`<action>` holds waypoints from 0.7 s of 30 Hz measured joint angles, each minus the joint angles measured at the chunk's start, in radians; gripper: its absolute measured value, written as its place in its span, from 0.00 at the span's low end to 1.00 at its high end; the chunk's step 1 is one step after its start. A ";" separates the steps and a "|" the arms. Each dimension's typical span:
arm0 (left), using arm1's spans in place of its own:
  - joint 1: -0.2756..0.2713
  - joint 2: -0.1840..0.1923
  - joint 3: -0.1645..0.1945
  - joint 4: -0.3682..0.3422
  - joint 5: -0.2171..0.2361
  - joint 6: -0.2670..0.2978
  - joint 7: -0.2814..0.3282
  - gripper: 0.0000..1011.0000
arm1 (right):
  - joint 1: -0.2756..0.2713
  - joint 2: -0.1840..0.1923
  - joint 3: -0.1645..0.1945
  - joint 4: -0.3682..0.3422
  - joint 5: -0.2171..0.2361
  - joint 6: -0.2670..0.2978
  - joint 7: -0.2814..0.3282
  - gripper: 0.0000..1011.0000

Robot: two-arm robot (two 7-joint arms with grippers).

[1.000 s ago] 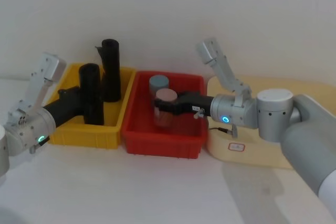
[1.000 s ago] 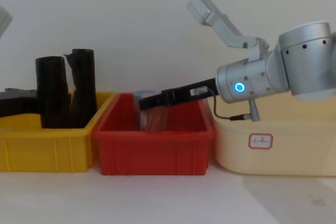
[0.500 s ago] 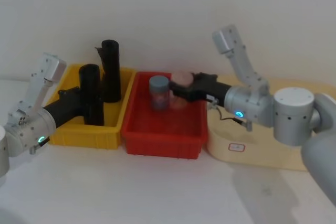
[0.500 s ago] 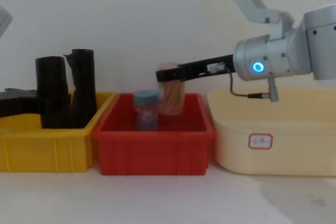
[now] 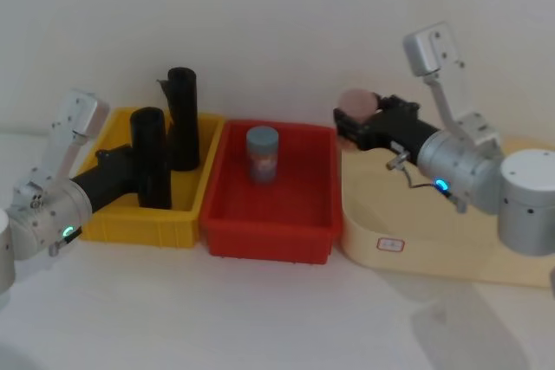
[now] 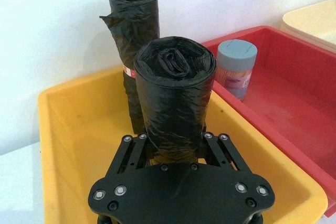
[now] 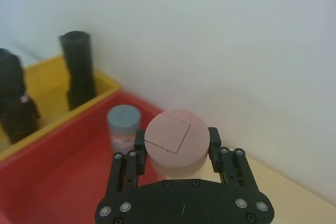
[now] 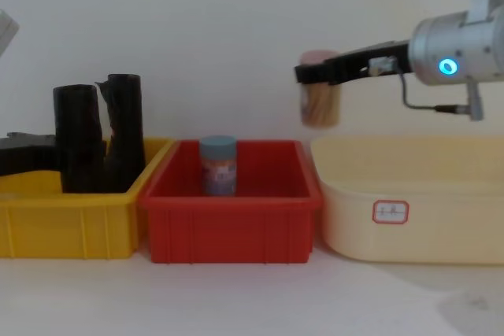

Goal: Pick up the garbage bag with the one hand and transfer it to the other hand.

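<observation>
The garbage bag [image 5: 149, 158] [image 6: 176, 93] [image 8: 77, 139], a thick smooth black roll, stands upright in the yellow bin [image 5: 139, 223]. My left gripper [image 5: 130, 175] [image 6: 176, 148], on the green-ringed arm, reaches in from the left and is shut on the roll's lower part. My right gripper [image 5: 351, 123] [image 7: 176, 140] [image 8: 315, 74], on the blue-ringed arm, is shut on a pink-lidded jar [image 5: 355, 103] [image 8: 319, 104]. It holds the jar in the air above the seam between the red bin and the cream tub.
A slimmer black roll [image 5: 183, 119] [image 6: 134, 30] with a ragged top stands just behind the garbage bag. A blue-lidded jar [image 5: 263, 153] [image 8: 218, 164] stands in the red bin [image 5: 269, 236]. The cream tub [image 5: 416, 249] sits at the right.
My right gripper lifted the pink-lidded jar out of the red bin and carried it up and to the right. The left arm and the garbage bag stayed still.
</observation>
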 joint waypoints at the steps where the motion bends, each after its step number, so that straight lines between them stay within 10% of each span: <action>1: 0.000 0.000 0.000 0.000 0.000 0.000 0.000 0.39 | -0.007 0.006 0.004 -0.014 -0.004 0.006 -0.013 0.66; 21: 0.000 0.000 0.000 0.000 0.000 0.000 0.000 0.39 | -0.145 0.140 0.127 -0.235 -0.010 0.193 -0.158 0.66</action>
